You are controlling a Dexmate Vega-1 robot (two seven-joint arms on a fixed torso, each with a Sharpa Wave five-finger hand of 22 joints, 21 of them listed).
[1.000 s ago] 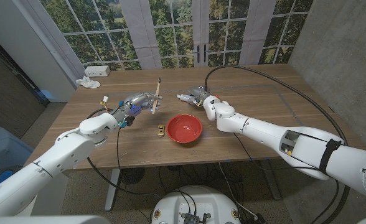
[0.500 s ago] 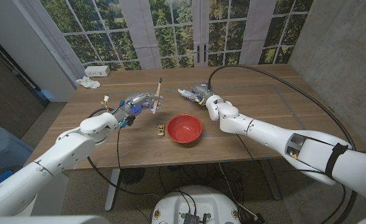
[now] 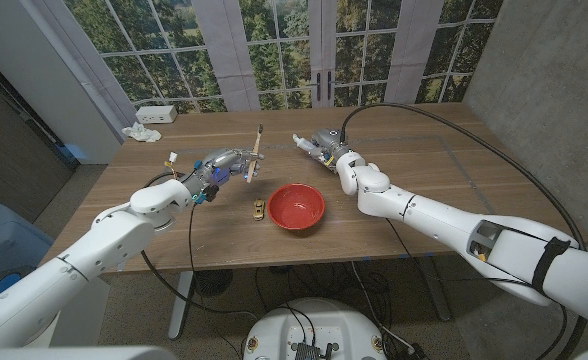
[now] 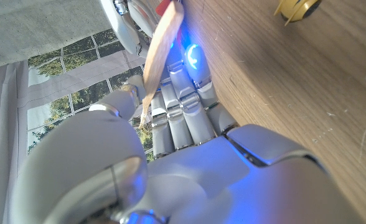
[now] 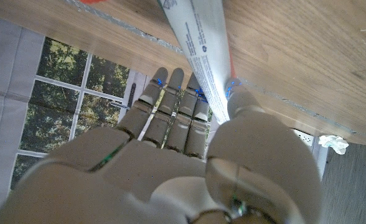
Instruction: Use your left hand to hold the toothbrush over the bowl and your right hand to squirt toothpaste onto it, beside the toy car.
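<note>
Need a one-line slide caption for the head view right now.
Left hand holds toothbrush upright, right hand holds toothpaste tube, both behind red bowl and toy car.

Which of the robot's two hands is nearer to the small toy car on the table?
The left hand. It holds the toothbrush just behind and left of the toy car. The right hand, holding the toothpaste tube, is farther away, beyond the red bowl.

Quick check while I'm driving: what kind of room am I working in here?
Likely an office or lab room, not a bathroom: a wooden table on metal legs, tall paned windows facing trees, and a power strip at the far corner, with cables trailing under the table.
</note>
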